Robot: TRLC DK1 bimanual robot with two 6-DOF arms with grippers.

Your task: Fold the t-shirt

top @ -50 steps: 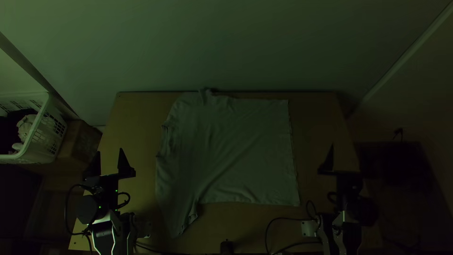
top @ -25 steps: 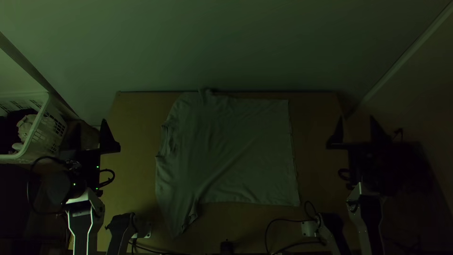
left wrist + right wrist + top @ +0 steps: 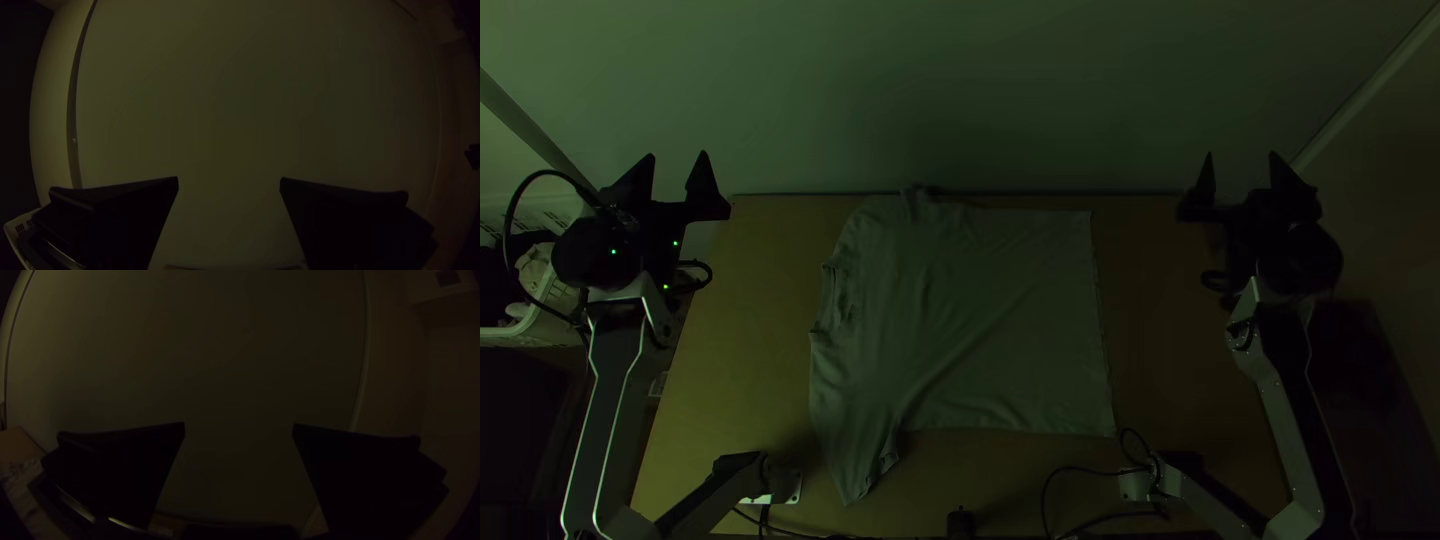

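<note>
In the top view, the pale t-shirt (image 3: 970,320) lies spread and slightly wrinkled on the table, its neck side to the left and its hem to the right. One sleeve points toward the near edge, and the other is bunched at the far edge. My left gripper (image 3: 676,165) stands open over the far left corner, clear of the cloth. Over the far right corner my right gripper (image 3: 1242,165) is also open, apart from the shirt. Wide gaps separate the fingertips of the left gripper (image 3: 229,183) in the left wrist view and the right gripper (image 3: 239,429) in the right wrist view.
A white basket (image 3: 550,300) with cloth inside stands left of the wooden table (image 3: 750,330), partly under the left arm. A pale wall (image 3: 960,90) rises behind the far edge. Cables and a small black object (image 3: 960,523) lie at the near edge.
Both arms have extended up the picture, from beside the shirt to the table's far corners. The left one also shifted left and the right one shifted right. The shirt has not moved.
</note>
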